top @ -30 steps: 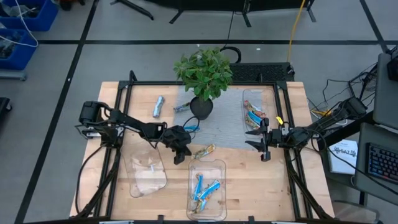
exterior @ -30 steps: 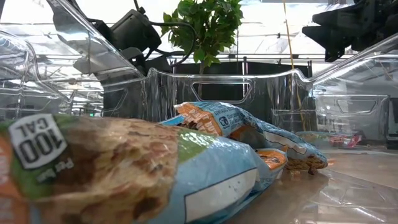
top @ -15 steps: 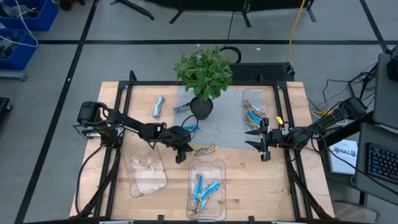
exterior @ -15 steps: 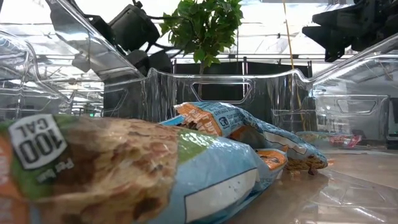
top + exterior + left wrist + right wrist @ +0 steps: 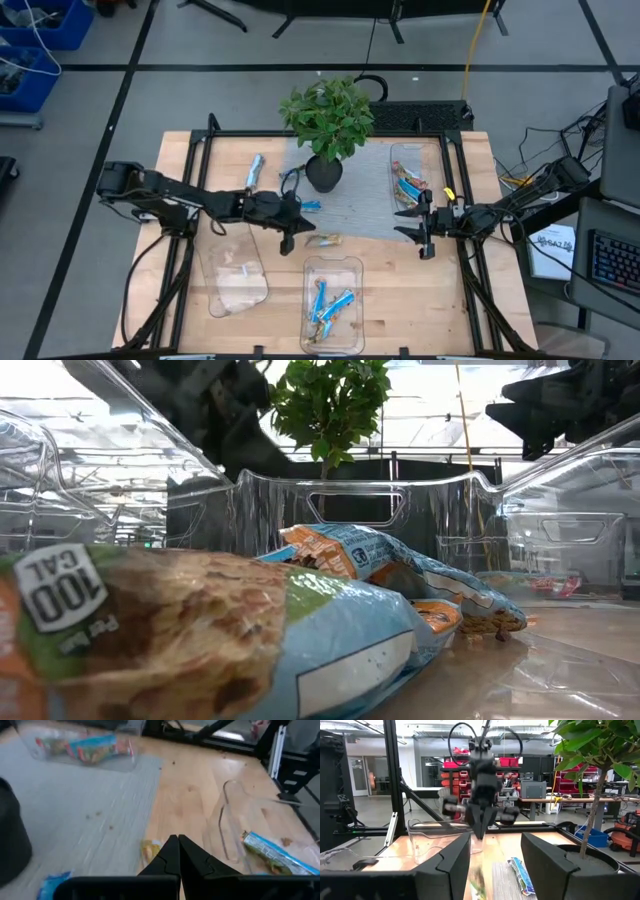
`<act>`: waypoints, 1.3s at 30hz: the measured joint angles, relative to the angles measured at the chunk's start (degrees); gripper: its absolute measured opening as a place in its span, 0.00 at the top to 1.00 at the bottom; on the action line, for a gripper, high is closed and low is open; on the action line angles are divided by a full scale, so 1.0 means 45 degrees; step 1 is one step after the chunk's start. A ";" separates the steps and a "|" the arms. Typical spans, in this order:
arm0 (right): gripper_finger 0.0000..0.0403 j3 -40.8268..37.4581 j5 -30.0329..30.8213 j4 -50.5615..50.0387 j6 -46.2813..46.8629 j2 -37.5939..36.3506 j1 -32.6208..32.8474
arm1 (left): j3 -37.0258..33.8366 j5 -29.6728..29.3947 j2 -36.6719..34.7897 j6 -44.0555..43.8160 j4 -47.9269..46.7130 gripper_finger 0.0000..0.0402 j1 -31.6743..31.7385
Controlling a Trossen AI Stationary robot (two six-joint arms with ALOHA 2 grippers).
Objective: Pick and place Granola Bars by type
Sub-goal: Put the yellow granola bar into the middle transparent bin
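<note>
A yellow-green granola bar (image 5: 322, 240) lies flat on the wood at the grey mat's near edge; it also shows in the left wrist view (image 5: 150, 851). My left gripper (image 5: 289, 240) is shut, points slantwise, and hovers well above the table near that bar's left end. My right gripper (image 5: 424, 228) is open and empty, hovering at the table's right, its fingers wide apart in the right wrist view (image 5: 495, 865). Loose bars lie on the table: a silver-blue bar (image 5: 255, 170) at the far left and a blue bar (image 5: 310, 206) by the pot. My left gripper's shut fingertips (image 5: 170, 851) are well above the table, clear of the yellow-green bar. They do not touch it. The bar lies flat on the table.
A potted plant (image 5: 328, 125) stands at the mat's far middle. Two clear trays hold bars: the far right tray (image 5: 392, 152) and the near middle tray (image 5: 305, 270) with blue bars (image 5: 330, 303); the near left tray (image 5: 215, 290) is empty. A black frame rings the table.
My left gripper has gone a little toward the table's far edge and stays shut. Its arm now stretches higher and longer from the table's left. My right arm has kept still.
</note>
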 joint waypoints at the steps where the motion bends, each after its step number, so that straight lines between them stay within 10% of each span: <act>1: 0.59 0.0000 0.0000 0.0001 0.0000 0.0000 0.0000 | 0.0003 -0.0113 -0.0261 0.0124 -0.0120 1.00 -0.0026; 12: 0.59 0.0000 0.0000 0.0073 -0.0005 -0.0005 0.0000 | -0.0012 -0.0362 -0.0927 -0.0999 -0.1493 0.97 -0.0073; 28: 0.59 0.0000 0.0011 0.0067 -0.0015 -0.0001 0.0000 | 0.0711 -0.0036 0.2710 -0.1261 -0.2050 0.45 -0.0735; 39: 0.59 0.0000 0.0005 0.0061 -0.0015 -0.0005 0.0002 | 0.1016 0.0287 0.4026 -0.1447 -0.2014 0.41 -0.0699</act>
